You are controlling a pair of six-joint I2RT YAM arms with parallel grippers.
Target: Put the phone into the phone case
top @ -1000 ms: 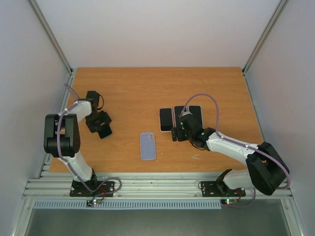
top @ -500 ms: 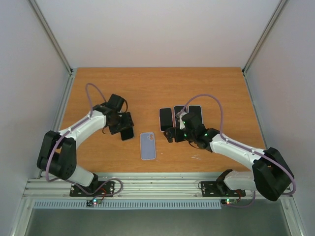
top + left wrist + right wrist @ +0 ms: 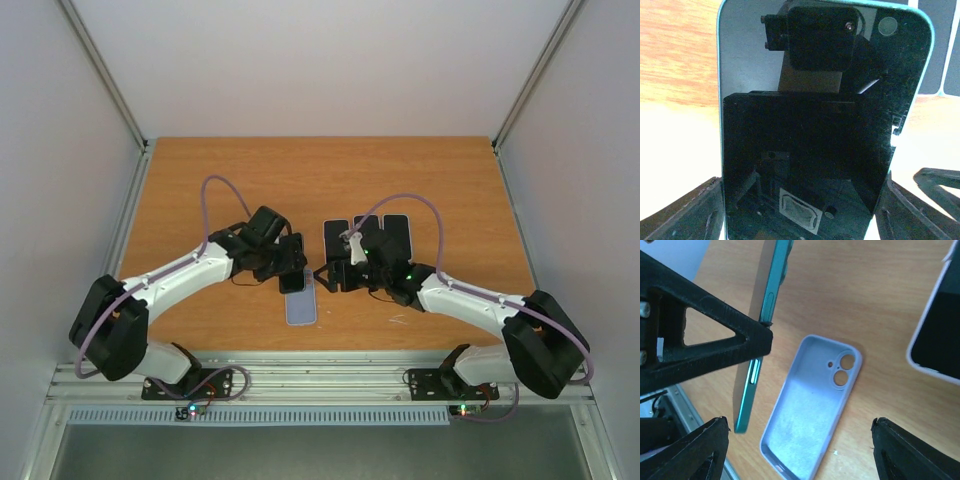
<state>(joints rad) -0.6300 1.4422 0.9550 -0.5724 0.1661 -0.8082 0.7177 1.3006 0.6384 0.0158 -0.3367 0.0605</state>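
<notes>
- While held edge-on above a wooden table [image 3: 400,180], the teal-edged phone [image 3: 805,150] hangs just beside the pale blue phone case [image 3: 810,405], which lies open side up.
- Pale walls [image 3: 320,60] enclose the table.
- Left gripper [image 3: 292,272] clamps the phone; right gripper [image 3: 330,278] spreads wide, empty, near the case.

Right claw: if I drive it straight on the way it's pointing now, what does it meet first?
Most likely the case, lying open side up on the table, centred ahead of the right claw. The phone hangs edge-on just beside that line; depth is unclear, so it might brush first.
</notes>
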